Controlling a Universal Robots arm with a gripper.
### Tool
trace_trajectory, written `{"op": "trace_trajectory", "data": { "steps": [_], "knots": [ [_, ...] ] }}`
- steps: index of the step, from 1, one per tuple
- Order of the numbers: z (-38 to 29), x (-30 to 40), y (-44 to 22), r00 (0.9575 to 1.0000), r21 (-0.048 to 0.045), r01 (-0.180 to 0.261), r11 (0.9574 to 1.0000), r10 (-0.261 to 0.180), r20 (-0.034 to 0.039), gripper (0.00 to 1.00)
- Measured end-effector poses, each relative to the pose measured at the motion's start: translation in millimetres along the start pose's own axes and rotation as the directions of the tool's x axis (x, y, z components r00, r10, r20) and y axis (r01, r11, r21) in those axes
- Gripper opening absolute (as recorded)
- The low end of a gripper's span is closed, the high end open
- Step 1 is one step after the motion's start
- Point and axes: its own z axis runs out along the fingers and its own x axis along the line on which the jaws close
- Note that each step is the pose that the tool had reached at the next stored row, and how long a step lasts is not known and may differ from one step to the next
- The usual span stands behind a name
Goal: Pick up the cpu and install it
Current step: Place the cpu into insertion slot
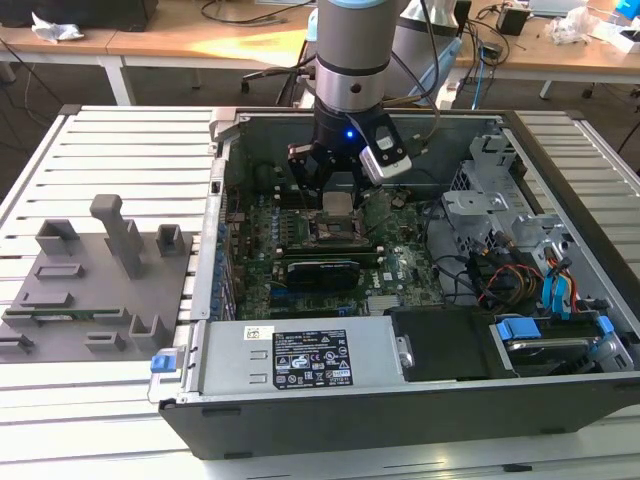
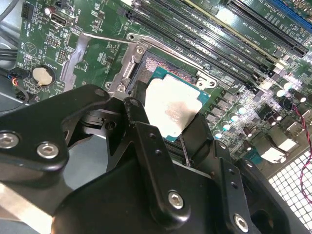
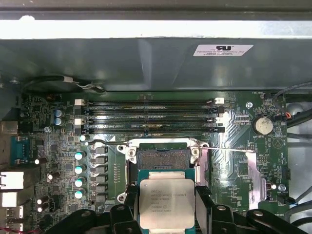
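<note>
Motherboard (image 3: 63, 161) below; end effector (image 2: 170, 114) clenched on cpu (image 3: 166, 201), pale silvery square, greenish rim, seemingly over socket (image 3: 162, 158).

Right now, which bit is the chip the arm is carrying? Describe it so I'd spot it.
Look inside the open computer case at the green motherboard. Next to its dark square socket, the black end effector grips the cpu. It is the one small flat square with a pale silvery top.
</note>
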Motion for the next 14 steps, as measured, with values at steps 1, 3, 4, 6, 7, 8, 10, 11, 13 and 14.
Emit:
{"op": "trace_trajectory", "data": {
  "steps": [1,3,4,6,7,8,10,11,13,14],
  "knots": [
    [0.0,0.0,0.0,1.0000,0.0000,0.000,1.0000,0.000,0.0000,0.55],
    [0.0,0.0,0.0,1.0000,0.0000,0.000,1.0000,0.000,0.0000,0.55],
    [0.1,0.0,0.0,1.0000,0.0000,0.000,1.0000,0.000,0.0000,0.55],
    [0.1,0.0,0.0,1.0000,0.0000,-0.002,1.0000,0.002,0.0001,0.55],
    [0.1,0.0,0.0,0.9999,0.0003,-0.011,0.9999,0.011,0.0006,0.55],
    [0.1,0.0,0.0,0.9997,0.0005,-0.026,0.9997,0.026,0.0013,0.55],
    [0.1,0.0,0.0,0.9980,0.0011,-0.063,0.9980,0.063,0.0033,0.55],
    [0.1,0.0,0.0,0.9968,0.0015,-0.080,0.9968,0.079,0.0040,0.55],
    [0.1,0.0,0.0,0.9918,0.0023,-0.128,0.9918,0.128,0.0065,0.55],
    [0.1,0.0,0.0,0.9870,0.0026,-0.160,0.9871,0.160,0.0082,0.55]
  ]
}}
